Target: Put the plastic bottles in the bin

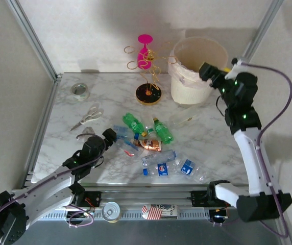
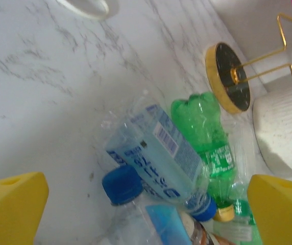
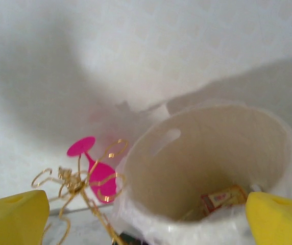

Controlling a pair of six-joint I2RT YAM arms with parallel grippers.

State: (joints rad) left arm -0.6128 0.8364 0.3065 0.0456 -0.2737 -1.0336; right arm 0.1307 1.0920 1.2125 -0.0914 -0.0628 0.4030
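a red-labelled thing (image 3: 221, 198) lies half hidden inside the bin (image 3: 197, 153).

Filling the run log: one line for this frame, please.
left gripper: open, low at plastic bottles | right gripper: open, empty, at bin rim | bottle pile not yet binned
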